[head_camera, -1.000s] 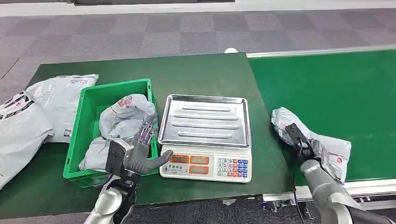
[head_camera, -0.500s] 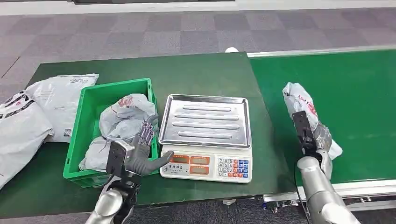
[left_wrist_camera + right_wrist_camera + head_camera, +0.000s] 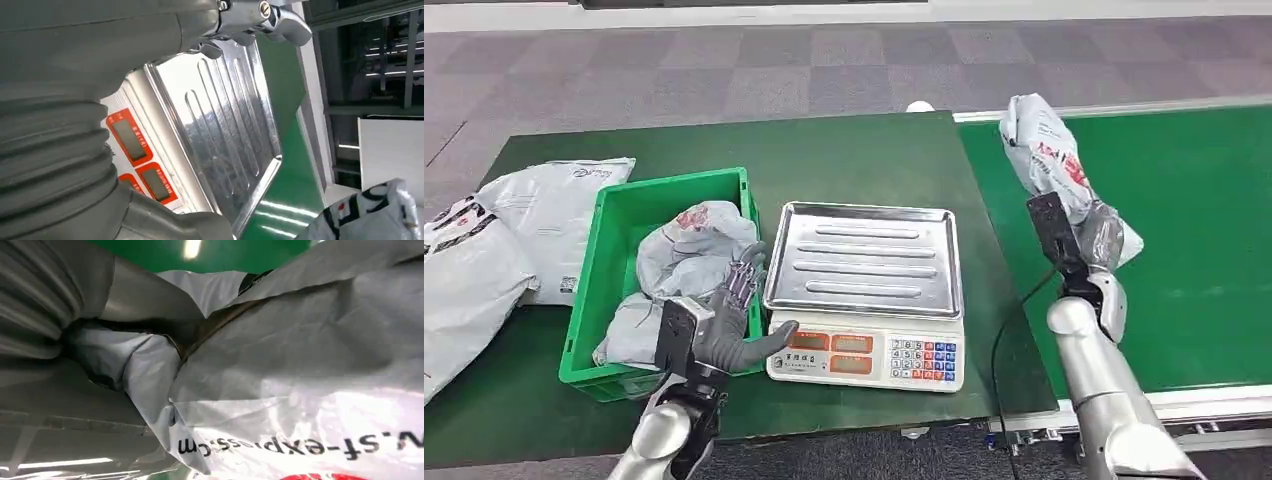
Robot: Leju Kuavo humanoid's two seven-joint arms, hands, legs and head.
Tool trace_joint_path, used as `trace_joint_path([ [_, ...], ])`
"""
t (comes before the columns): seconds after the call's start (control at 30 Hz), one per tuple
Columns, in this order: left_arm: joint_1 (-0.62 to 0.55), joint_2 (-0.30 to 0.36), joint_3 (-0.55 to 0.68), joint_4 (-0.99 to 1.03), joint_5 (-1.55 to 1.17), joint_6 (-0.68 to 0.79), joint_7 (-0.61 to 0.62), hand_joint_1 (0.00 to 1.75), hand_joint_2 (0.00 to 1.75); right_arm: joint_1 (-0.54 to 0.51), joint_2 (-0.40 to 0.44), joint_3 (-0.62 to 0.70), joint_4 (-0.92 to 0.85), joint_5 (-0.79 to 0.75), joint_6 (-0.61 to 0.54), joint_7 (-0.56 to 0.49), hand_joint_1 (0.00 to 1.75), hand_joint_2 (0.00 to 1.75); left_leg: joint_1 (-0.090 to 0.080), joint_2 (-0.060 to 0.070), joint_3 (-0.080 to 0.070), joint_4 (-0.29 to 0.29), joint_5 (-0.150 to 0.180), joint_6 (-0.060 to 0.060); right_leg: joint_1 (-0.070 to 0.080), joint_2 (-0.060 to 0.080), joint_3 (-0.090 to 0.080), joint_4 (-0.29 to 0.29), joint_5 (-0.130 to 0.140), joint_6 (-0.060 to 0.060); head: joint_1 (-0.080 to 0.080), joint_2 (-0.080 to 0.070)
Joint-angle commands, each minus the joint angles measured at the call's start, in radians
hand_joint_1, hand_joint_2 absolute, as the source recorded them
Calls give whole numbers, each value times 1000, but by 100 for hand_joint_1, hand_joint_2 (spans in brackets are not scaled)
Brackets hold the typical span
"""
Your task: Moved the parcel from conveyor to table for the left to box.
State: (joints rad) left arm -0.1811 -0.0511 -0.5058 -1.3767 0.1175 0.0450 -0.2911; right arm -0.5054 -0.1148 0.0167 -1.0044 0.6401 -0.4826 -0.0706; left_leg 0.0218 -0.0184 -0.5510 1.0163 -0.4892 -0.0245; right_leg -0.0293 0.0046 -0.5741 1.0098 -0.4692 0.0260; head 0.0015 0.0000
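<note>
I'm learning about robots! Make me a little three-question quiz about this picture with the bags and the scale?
1. True or false: the right robot hand holds a crumpled grey plastic parcel bag above the green conveyor belt.
2. What lies in the green plastic crate? A) grey parcel bags B) apples C) nothing
3. Fill in: the shiny ribbed metal tray sits on top of a white weighing ____.

Key: 1 true; 2 A; 3 scale.
</note>
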Motion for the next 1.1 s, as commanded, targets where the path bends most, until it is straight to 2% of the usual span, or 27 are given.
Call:
trace_joint_path([
  [0.03, -35, 9, -6, 51, 4, 0, 2, 0, 175, -60, -11, 68, 33, -7, 2, 2, 175, 175, 0, 2, 0, -1, 0, 1, 0, 0, 0, -1, 1, -2, 0, 0],
  [0.73, -33, 7, -4, 49, 5, 1, -1, 0, 175, -73, -10, 85, 38, -8, 6, -2, 175, 175, 0, 2, 0, -1, 0, 2, 1, 1, 0, -1, 1, -2, 0, 0],
  [0.8, -36, 3, -4, 55, 9, 2, -8, 0, 175, -127, -18, 165, 87, 12, 36, 6, 175, 175, 0, 3, 0, -1, 0, 2, 0, 2, -1, -1, 1, -2, 0, 0],
  [0.97, -48, -11, 1, 73, 13, -2, -16, 0, 175, -260, 26, 362, 199, 85, 95, 47, 175, 175, 0, 10, -1, -1, 0, 2, 0, 8, -4, 0, 3, -3, 0, 0],
  [1.1, -45, -12, 2, 81, 14, -3, -26, 0, 175, -275, 35, 506, 199, 71, 138, 38, 175, 175, 0, 8, 0, -2, 2, 1, 1, 6, -2, -1, 3, -3, 0, 0],
])
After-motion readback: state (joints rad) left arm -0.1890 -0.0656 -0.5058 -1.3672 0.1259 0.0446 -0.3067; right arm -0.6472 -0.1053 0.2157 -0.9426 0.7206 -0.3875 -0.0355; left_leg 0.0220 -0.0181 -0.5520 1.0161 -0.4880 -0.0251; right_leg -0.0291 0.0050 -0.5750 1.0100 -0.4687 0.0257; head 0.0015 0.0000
